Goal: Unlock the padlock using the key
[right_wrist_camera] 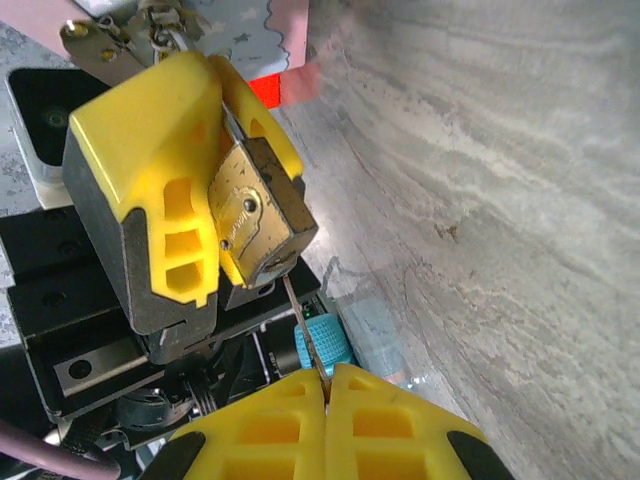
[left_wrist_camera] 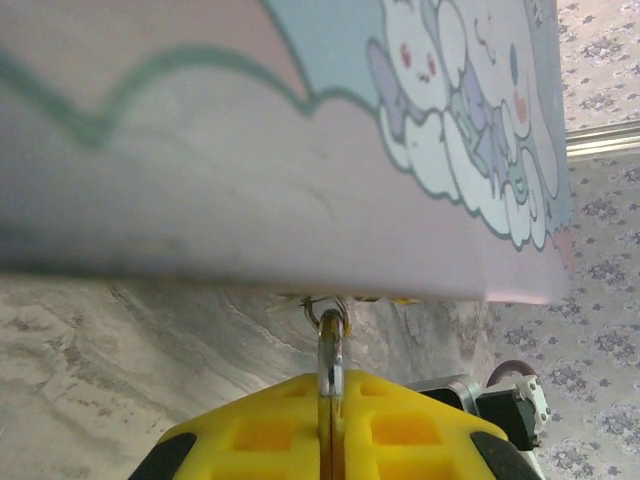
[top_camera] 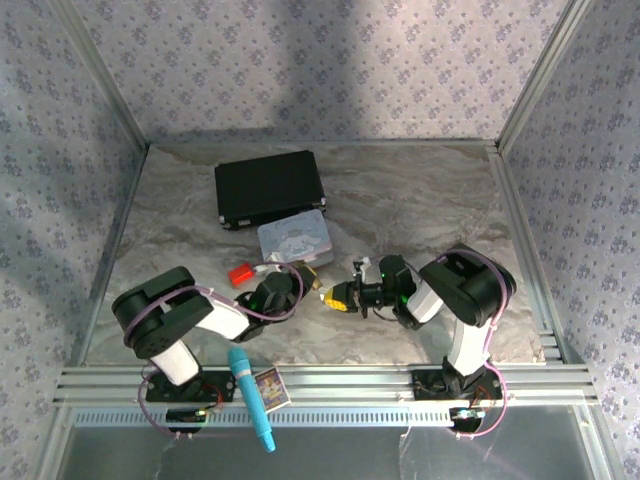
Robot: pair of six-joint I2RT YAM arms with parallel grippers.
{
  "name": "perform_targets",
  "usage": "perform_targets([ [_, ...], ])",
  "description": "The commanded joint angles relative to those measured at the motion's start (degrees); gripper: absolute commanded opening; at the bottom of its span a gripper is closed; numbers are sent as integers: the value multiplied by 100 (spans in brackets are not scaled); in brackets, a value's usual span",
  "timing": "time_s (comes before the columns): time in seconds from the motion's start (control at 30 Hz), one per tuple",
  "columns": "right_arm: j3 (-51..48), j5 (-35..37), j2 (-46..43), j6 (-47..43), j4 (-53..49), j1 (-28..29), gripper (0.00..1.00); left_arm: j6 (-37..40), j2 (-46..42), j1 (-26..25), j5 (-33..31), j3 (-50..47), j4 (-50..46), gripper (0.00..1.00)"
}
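Left pincer: closed tight on padlock, with the thin shackle clamped between yellow fingers and the brass body protruding toward right pincer.
Right pincer: closed fully on key, with the blade pinched at the fingertips and its tip meeting the underside of the padlock body. Depth of entry: cannot tell.
Padlock position: held above surface, just beside near edge of pastel tin, around the middle of the surface.
Pincers facing each other, close together.
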Motion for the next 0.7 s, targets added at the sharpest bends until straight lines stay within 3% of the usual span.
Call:
perform_targets([
  [0.0, -68, -150, 115, 65, 332, -53, 0, -527, 134, -48, 262, -66, 104, 0],
  [0.67, -113, -156, 188, -6, 891, -220, 0, -313, -115, -83, 469, 194, -424, 0],
])
